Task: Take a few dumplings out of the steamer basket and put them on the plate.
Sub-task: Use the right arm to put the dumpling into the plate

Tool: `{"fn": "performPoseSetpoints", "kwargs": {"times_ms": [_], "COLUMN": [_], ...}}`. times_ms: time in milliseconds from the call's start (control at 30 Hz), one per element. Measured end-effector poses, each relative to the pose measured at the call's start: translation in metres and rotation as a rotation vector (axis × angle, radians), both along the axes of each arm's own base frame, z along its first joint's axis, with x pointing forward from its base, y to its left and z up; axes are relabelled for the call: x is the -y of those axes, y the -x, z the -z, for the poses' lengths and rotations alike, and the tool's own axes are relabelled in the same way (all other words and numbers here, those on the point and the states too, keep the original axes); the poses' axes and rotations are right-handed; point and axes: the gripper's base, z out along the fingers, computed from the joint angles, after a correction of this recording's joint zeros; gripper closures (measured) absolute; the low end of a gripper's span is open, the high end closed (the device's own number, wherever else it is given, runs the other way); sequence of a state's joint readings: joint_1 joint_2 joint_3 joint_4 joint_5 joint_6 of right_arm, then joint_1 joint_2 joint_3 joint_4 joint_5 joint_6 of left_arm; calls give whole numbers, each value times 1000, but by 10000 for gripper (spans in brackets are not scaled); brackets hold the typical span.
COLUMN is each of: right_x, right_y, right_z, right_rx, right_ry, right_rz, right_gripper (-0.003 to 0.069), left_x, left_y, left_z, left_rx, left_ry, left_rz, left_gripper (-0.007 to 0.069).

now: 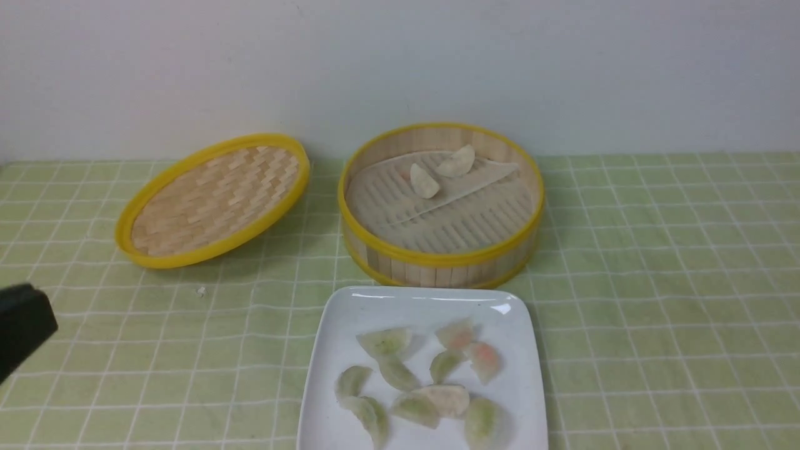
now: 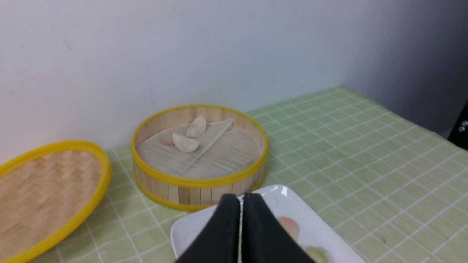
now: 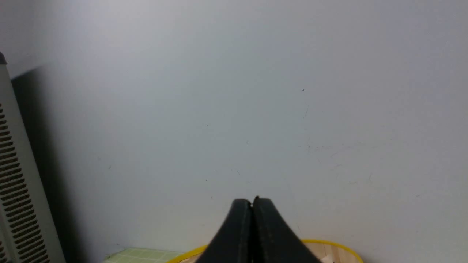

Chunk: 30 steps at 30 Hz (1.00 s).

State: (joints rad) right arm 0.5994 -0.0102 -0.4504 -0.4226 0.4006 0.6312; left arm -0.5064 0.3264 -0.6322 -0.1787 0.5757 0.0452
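Left end effector [image 2: 240,199] and right end effector [image 3: 252,202] closed, empty. Risk: dumplings [image 1: 425,181] in basket [image 1: 437,258] stick to seemingly loose liner [image 1: 387,203], slip mid-carry.

Glossy white plate [image 1: 325,350], slatted bamboo steamer basket [image 1: 437,265], translucent dumplings [image 1: 415,381]

The steamer basket [image 1: 437,257] stands toward the back of the table [image 1: 656,281], near the wall [image 1: 400,62]. Two dumplings [image 1: 425,181] lie side by side inside it, on the liner [image 1: 381,187], toward its rear. The lid [image 1: 212,200] lies to the basket's left, just beside it but apart. The plate [image 1: 350,312] sits directly in front of the basket, its far edge just beside the basket's base. More dumplings [image 1: 447,400] lie clustered on the plate's middle and near part, several touching.
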Motion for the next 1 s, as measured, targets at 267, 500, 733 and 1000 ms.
{"fn": "performPoseSetpoints", "kwargs": {"times_ms": [267, 500, 733, 1000], "right_x": [0, 0, 0, 0], "right_y": [0, 0, 0, 0], "right_z": [0, 0, 0, 0], "right_rx": [1, 3, 3, 3], "right_ry": [0, 0, 0, 0], "right_rz": [0, 0, 0, 0], "right_gripper": [673, 673, 673, 673], "left_x": [-1, -9, -26, -31], "left_y": [-6, -12, -8, -7], "left_z": [34, 61, 127, 178], "left_rx": [-36, -61, -3, -71], "left_ry": [-99, -155, -143, -151], "left_rz": [-31, -138, -390, -500], "left_gripper": [631, 631, 631, 631]}}
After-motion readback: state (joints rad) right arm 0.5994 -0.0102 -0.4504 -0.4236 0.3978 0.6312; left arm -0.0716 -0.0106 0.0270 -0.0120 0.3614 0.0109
